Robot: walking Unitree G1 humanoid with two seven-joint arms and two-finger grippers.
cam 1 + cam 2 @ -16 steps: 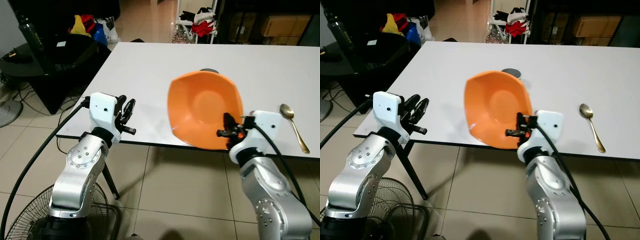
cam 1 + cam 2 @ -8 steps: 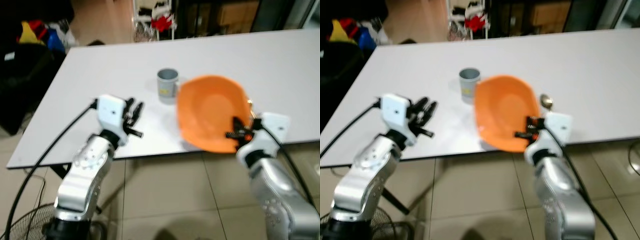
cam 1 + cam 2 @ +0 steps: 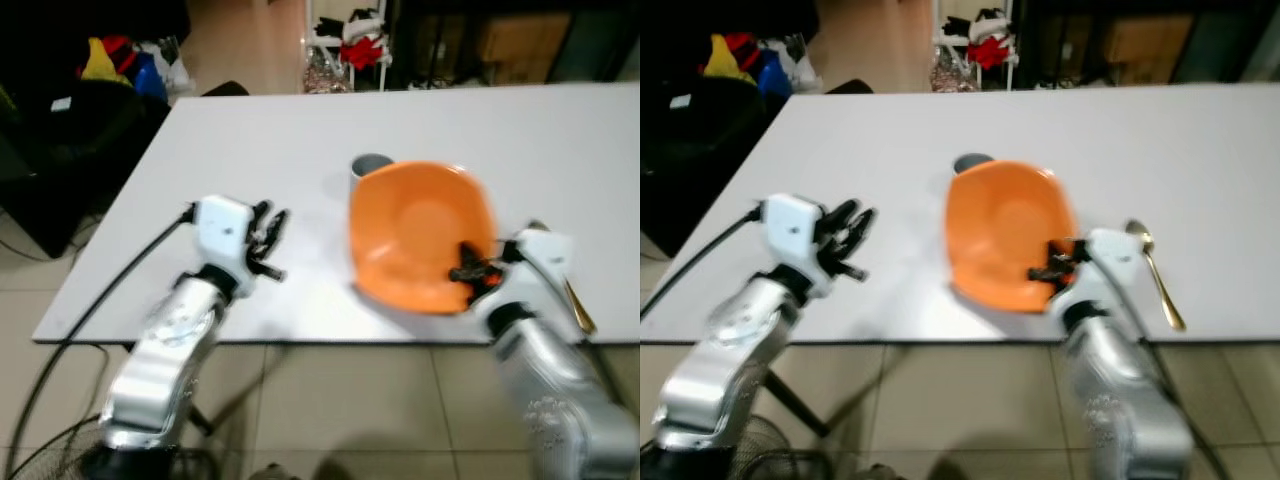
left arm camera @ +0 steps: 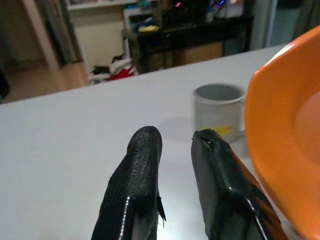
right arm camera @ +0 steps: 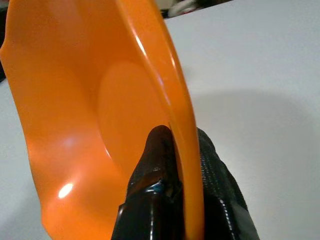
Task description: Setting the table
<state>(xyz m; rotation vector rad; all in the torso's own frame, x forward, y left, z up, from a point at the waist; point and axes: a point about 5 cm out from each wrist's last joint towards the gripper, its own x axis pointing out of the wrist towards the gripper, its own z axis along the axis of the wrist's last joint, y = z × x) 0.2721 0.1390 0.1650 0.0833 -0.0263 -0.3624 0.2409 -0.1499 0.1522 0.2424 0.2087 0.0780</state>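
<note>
Right gripper (image 3: 468, 272) clamped on near rim of orange bowl (image 3: 420, 235), tilted over table (image 3: 250, 140) near edge, probably for setting down between grey cup (image 3: 371, 165) and spoon (image 3: 1153, 265). Left gripper (image 3: 268, 235) slightly parted, empty.

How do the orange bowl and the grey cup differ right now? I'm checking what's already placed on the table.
The orange bowl is gripped by its rim in the right gripper and held tilted above the white table; the grey cup stands upright on the table, untouched. The bowl is wide and shallow; the cup is narrow and taller-sided. Only the cup sits near the table's middle, just behind the bowl.
</note>
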